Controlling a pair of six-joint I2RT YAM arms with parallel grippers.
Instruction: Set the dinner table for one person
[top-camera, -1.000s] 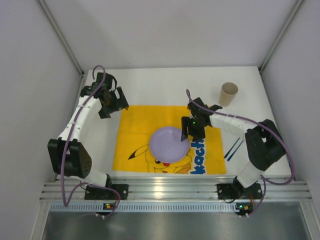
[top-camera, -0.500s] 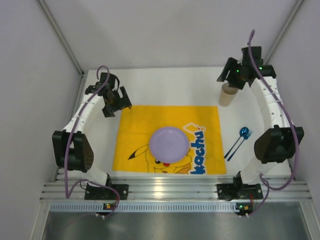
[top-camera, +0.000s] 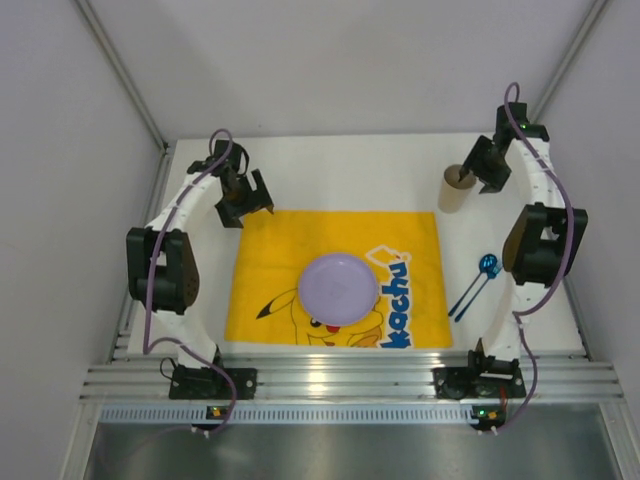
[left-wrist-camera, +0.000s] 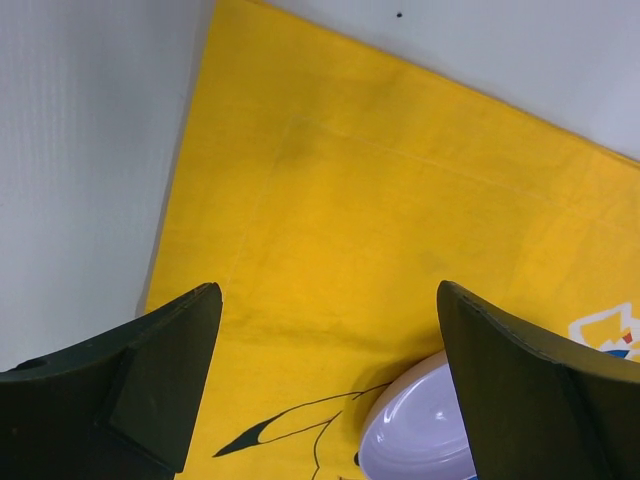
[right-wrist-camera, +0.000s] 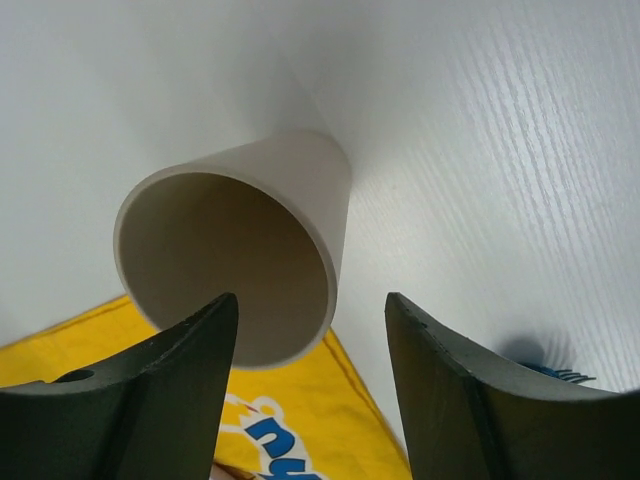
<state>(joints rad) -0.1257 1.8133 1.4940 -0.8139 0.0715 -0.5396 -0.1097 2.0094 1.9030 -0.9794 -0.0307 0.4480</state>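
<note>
White matte dinner table (top-camera: 340, 175), ribbed rail (top-camera: 350, 380), left fingers (left-wrist-camera: 150, 380) wide, right fingers (right-wrist-camera: 170, 400) parted, both empty.

Right claw (right-wrist-camera: 310, 308) open, both dark fingers (right-wrist-camera: 160, 400) at the bottom of frame, well apart, nothing between the pads. Beige cup (right-wrist-camera: 240, 250) stands upright on the white counter (right-wrist-camera: 500, 150), mouth toward the camera, inside bare. Left finger overlaps its near rim; contact cannot be told. Yellow mat (right-wrist-camera: 300, 430) with blue lettering shows below the cup. Blue utensil (right-wrist-camera: 558, 372) at the right edge, mostly hidden.
</note>
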